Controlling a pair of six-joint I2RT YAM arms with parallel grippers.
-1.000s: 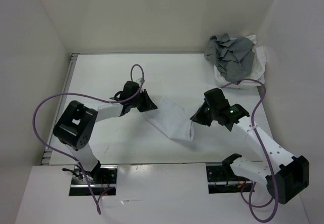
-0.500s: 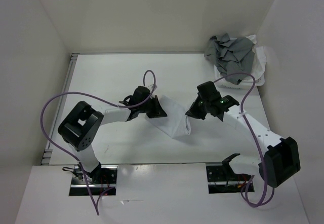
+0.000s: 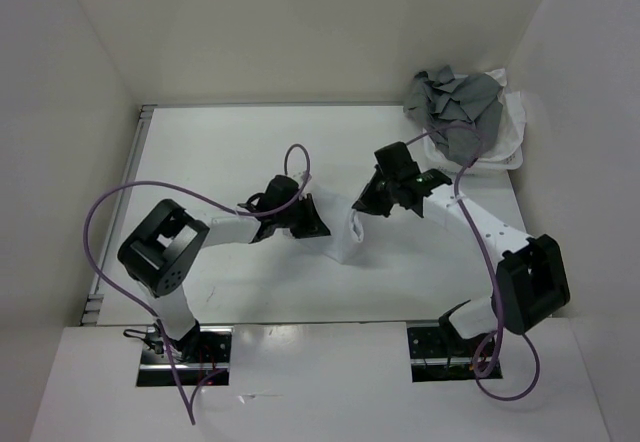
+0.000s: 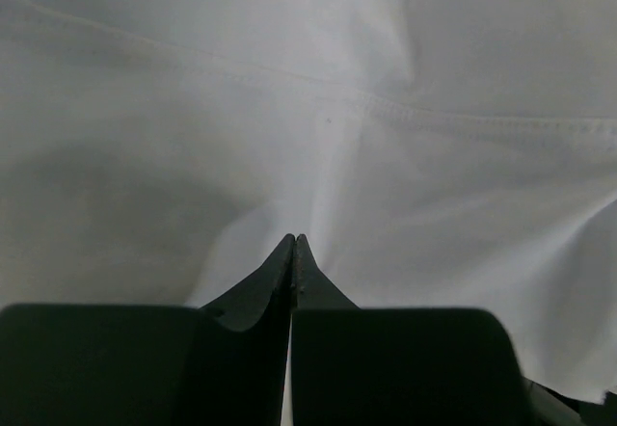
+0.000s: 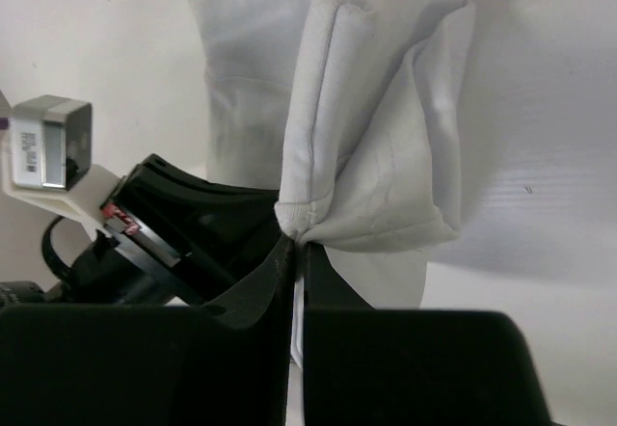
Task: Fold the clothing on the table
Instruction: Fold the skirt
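Observation:
The white clothing (image 3: 346, 243) lies bunched in a narrow strip on the table (image 3: 215, 152) between my two grippers. My left gripper (image 3: 317, 224) is at its left side, fingers shut, and the fabric (image 4: 386, 79) tents up to the fingertips (image 4: 294, 238). My right gripper (image 3: 362, 206) is shut on a hemmed corner of the clothing (image 5: 386, 156) and holds it lifted, so the cloth hangs doubled over from the pinch (image 5: 297, 241). The left gripper's black body (image 5: 174, 224) shows close behind that fold.
A crumpled grey garment (image 3: 455, 112) sits in a white basket (image 3: 512, 127) at the far right corner. A metal rail (image 3: 143, 162) runs along the table's left edge. White walls enclose the table. Purple cables loop over both arms.
The right gripper has moved forward and to the left with its corner of the clothing. The left gripper has shifted right. The clothing has gone from a wide spread to a narrow bunch.

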